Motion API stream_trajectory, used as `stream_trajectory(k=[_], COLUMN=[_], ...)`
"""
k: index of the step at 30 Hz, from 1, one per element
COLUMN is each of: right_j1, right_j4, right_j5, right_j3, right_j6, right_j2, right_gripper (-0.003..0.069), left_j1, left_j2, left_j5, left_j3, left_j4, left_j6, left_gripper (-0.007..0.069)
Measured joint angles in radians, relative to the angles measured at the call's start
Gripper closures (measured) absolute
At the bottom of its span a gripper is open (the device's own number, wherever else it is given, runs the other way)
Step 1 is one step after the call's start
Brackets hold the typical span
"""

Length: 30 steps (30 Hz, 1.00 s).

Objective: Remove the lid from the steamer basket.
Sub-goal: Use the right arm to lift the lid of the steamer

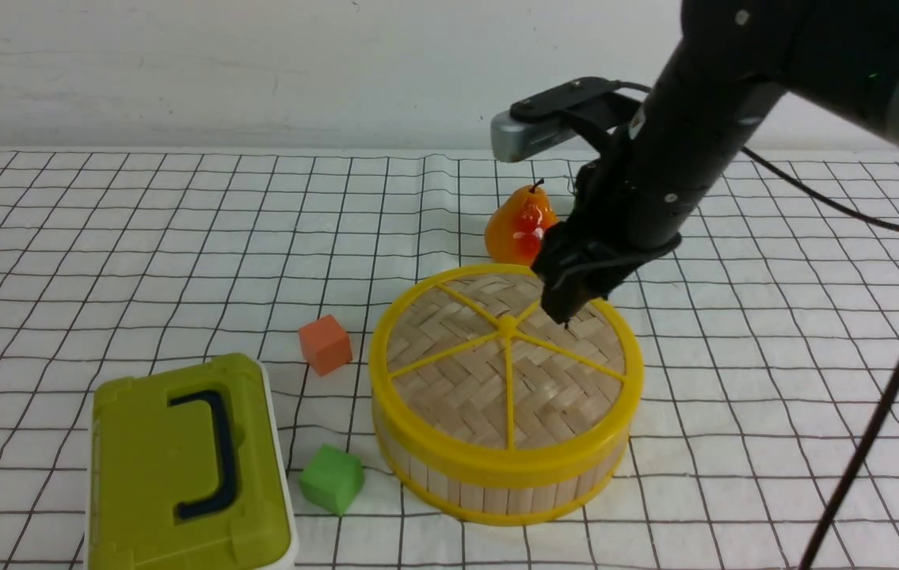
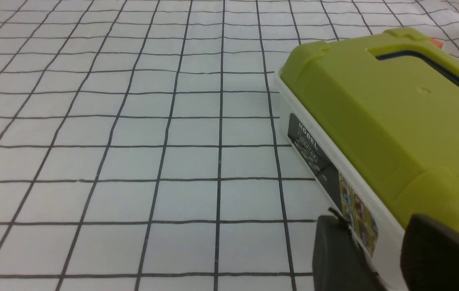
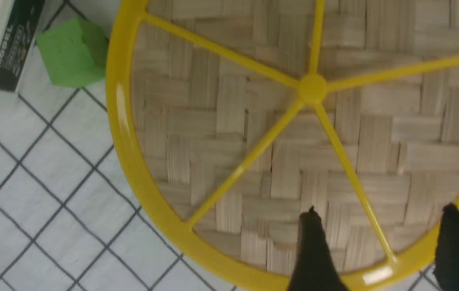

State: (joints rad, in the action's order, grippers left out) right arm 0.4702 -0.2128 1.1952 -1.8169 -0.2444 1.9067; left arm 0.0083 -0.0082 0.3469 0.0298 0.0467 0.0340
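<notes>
Right arm: big, black, comes in from top right, slants down toward middle. Wrist bends, so right gripper points down. Its two black fingers stand wide apart, not pinching (gap shows best in right wrist view). Left gripper: low, level, only dark tips in view, tips apart too, not pinching.

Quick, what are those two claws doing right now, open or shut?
Left gripper: open, empty, beside olive-green rectangular box.
Right gripper: open, empty, over round woven-bamboo lid with yellow spokes.
</notes>
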Motion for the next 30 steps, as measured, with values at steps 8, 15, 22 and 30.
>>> stream_trajectory(k=[8,15,22,30], right_j1=[0.084,0.089,0.089,0.089], right_j4=[0.098,0.112,0.108,0.112], right_j5=[-0.149,-0.183,-0.180,-0.145], right_j3=[-0.019,-0.019,-0.020,-0.020], right_j6=[0.005,0.046,0.049,0.049], right_j2=[0.093,0.139,0.148,0.077], right_gripper=[0.0274,0.0387,0.0554,0.0554], left_j1=[0.000,0.000,0.000,0.000], left_j2=[0.000,0.000,0.000,0.000], left_j5=[0.000,0.000,0.000,0.000], left_j3=[0.000,0.000,0.000,0.000], left_j4=[0.000,0.000,0.000,0.000], left_j6=[0.000,0.000,0.000,0.000], left_gripper=[0.0385,0.0385,0.0385,0.0385])
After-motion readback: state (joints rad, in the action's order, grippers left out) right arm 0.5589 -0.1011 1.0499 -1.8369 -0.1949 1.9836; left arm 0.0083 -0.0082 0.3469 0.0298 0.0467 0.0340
